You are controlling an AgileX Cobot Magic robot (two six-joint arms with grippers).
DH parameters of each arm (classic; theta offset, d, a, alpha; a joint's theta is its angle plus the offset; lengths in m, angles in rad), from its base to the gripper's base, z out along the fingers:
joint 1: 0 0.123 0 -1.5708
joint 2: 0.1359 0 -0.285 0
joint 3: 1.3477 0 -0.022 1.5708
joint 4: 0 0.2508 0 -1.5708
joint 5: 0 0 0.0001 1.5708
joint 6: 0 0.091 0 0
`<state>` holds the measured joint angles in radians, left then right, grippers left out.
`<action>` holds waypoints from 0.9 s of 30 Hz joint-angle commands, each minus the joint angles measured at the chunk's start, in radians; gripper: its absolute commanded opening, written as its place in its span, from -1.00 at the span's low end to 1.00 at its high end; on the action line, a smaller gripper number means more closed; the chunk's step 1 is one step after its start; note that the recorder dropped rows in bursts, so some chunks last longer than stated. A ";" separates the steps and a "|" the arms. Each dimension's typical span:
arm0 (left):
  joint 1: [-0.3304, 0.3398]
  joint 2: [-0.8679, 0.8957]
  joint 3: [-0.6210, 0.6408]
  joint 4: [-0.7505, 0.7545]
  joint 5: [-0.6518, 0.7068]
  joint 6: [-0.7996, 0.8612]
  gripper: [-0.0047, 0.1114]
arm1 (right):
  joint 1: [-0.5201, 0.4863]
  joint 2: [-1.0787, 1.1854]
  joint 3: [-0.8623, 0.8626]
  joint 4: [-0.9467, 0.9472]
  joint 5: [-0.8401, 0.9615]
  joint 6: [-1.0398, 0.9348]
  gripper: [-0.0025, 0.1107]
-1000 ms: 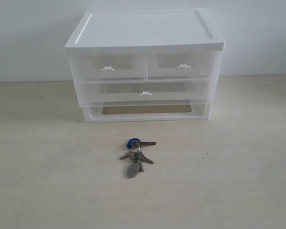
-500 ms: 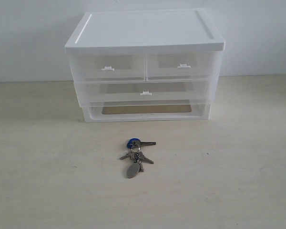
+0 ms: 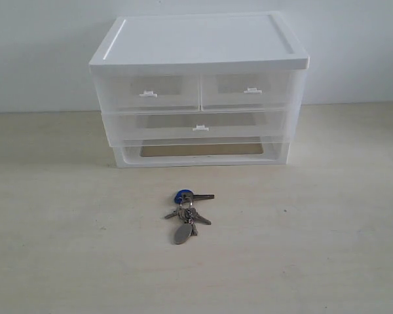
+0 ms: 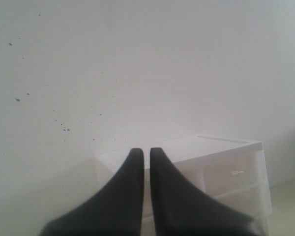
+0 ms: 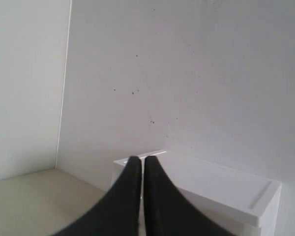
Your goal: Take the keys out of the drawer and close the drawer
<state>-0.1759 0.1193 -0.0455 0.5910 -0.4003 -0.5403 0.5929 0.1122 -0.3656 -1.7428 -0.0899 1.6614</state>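
White wall (image 3: 39,52) backs a pale tabletop (image 3: 327,248). The left gripper (image 4: 146,152) and the right gripper (image 5: 142,160) are each closed on nothing. One bunch of keys (image 3: 187,216) lies on the tabletop before the three-drawer unit (image 3: 196,46), its long axis running from the blue cap (image 3: 182,195), nearest the unit, to the oval tag (image 3: 181,233). The drawer (image 3: 247,90), upper right, sits flush.

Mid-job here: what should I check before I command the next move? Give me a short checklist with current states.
1. keys out of the drawer: ok, they lie on the table in front of the unit.
2. Upper right drawer closed: ok, its front looks level with its left twin.
3. left pincer empty: ok, shut on nothing.
4. right pincer empty: ok, shut on nothing.
5. Arms clear of the unit: ok, neither shows in the exterior view.
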 commanded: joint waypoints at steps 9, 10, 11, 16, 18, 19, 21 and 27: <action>0.003 -0.047 0.004 -0.008 0.008 -0.063 -0.84 | -0.002 -0.003 0.003 -0.002 -0.001 0.001 -0.96; 0.003 -0.056 0.004 -0.013 0.011 -0.068 -0.84 | -0.002 -0.003 0.003 -0.002 -0.001 0.001 -0.96; 0.003 -0.066 0.004 -0.027 0.012 -0.068 -0.84 | -0.002 -0.003 0.003 -0.002 -0.003 0.001 -0.96; 0.051 -0.102 0.004 -0.223 0.090 -0.061 -0.84 | -0.002 -0.003 0.003 -0.002 -0.010 0.001 -0.96; 0.092 -0.113 0.004 -0.284 0.165 -0.049 -0.84 | -0.002 -0.003 0.003 -0.002 -0.010 0.001 -0.96; 0.109 -0.117 0.004 -0.301 0.196 -0.041 -0.84 | -0.002 -0.003 0.003 -0.002 -0.010 0.001 -0.96; 0.152 -0.119 0.004 -0.372 0.284 0.006 -0.84 | -0.002 -0.003 0.003 -0.002 -0.010 0.001 -0.96; 0.222 -0.119 0.034 -0.633 0.370 0.399 -0.84 | -0.002 -0.003 0.003 -0.002 -0.016 0.001 -0.96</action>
<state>0.0298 0.0035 -0.0348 0.0434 -0.0553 -0.3084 0.5929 0.1106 -0.3656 -1.7428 -0.1017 1.6614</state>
